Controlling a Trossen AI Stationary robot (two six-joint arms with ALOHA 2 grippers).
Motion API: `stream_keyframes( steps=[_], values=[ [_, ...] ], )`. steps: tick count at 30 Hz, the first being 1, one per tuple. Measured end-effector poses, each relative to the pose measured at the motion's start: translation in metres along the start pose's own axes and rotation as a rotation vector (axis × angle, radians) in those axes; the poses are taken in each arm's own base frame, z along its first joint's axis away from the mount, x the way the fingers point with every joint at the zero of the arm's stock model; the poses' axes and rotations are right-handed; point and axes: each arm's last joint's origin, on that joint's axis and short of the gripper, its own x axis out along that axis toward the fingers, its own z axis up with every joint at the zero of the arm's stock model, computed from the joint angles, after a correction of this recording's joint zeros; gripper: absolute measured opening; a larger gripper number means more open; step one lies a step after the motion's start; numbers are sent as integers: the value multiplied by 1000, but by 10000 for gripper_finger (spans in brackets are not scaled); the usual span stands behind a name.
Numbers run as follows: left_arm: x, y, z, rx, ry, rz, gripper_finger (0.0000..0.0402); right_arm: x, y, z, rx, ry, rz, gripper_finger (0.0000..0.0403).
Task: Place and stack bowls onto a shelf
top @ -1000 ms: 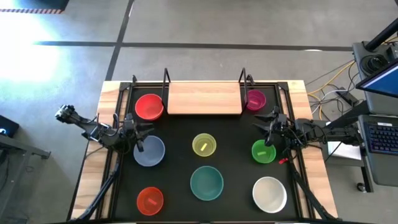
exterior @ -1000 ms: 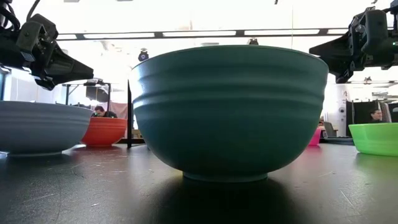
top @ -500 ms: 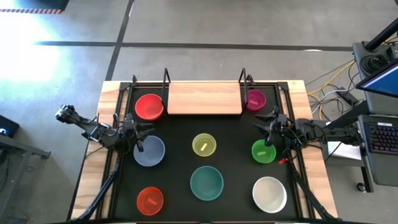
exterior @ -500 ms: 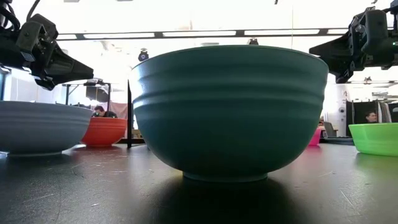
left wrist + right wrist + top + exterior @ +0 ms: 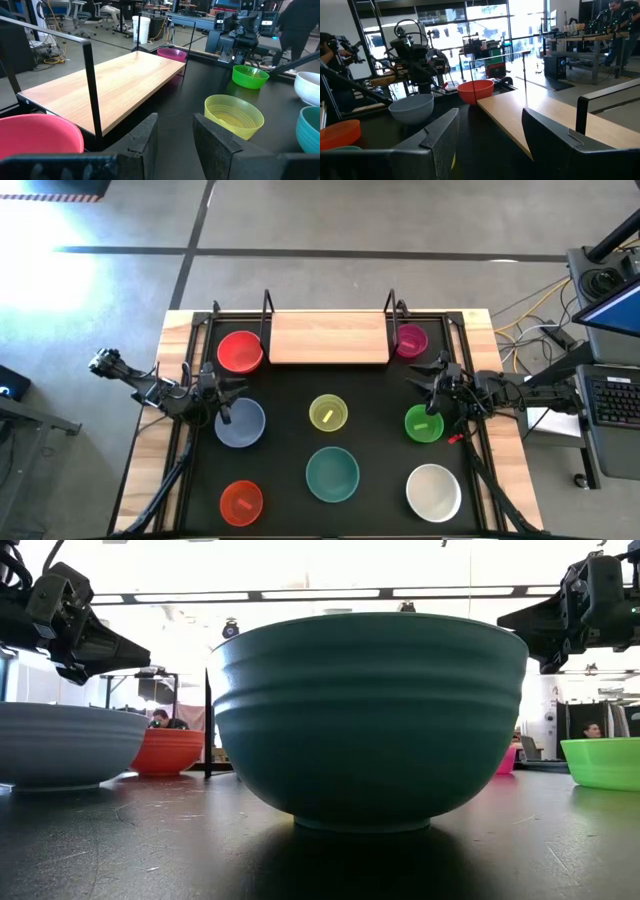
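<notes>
We count eight round smooth bowls on the black mat (image 5: pixel 280 480): red bowl (image 5: pixel 240 351), magenta bowl (image 5: pixel 411 340), blue-grey bowl (image 5: pixel 241 423), yellow bowl (image 5: pixel 327 413), green bowl (image 5: pixel 424 424), teal bowl (image 5: pixel 332 474), orange bowl (image 5: pixel 241 501), white bowl (image 5: pixel 433 491). One bare wooden shelf (image 5: pixel 328 338) with black wire ends sits between red and magenta. Left tool (image 5: pixel 222 392) hovers wide over the blue-grey bowl, right tool (image 5: pixel 428 383) wide over the green; both hold nothing.

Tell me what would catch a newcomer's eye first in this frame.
The bare wooden shelf at the mat's far edge, flanked by the red bowl and magenta bowl. Six more bowls dot the black mat, the teal bowl filling the low view. The open left hand hovers by the blue-grey bowl, the open right hand by the green bowl.
</notes>
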Motion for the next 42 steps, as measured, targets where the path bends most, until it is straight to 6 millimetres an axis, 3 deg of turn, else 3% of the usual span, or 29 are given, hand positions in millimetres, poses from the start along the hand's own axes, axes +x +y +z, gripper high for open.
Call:
stream_keyframes(
  steps=[30, 36, 42],
  values=[
    [0, 0, 0, 0, 0, 0, 104, 0, 0, 1, 6, -7, 1, 206],
    [0, 0, 0, 0, 0, 0, 104, 0, 0, 1, 200, -8, 2, 206],
    [0, 0, 0, 0, 0, 0, 104, 0, 0, 1, 250, -12, 3, 206]
  ],
)
